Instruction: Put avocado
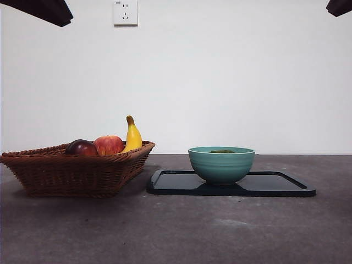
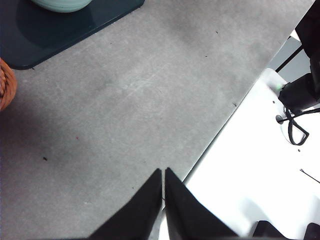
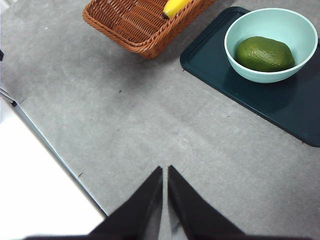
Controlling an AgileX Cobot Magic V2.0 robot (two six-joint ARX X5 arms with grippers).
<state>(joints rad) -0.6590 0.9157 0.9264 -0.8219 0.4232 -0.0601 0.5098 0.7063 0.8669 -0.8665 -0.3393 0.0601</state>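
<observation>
The avocado (image 3: 264,54) is dark green and lies inside the teal bowl (image 3: 295,30). In the front view only its top (image 1: 223,151) shows above the bowl's rim (image 1: 221,164). The bowl stands on a dark tray (image 1: 275,184), which also shows in the right wrist view (image 3: 240,92). My left gripper (image 2: 163,172) is shut and empty above bare table near its edge. My right gripper (image 3: 165,170) is shut and empty above bare table, well apart from the bowl. Both arms show only as black tips at the top corners of the front view.
A wicker basket (image 1: 77,170) stands left of the tray, holding a dark red-purple fruit (image 1: 81,147), a red apple (image 1: 109,144) and a banana (image 1: 132,135). The basket also shows in the right wrist view (image 3: 135,25). A wall socket (image 1: 125,12) is on the back wall.
</observation>
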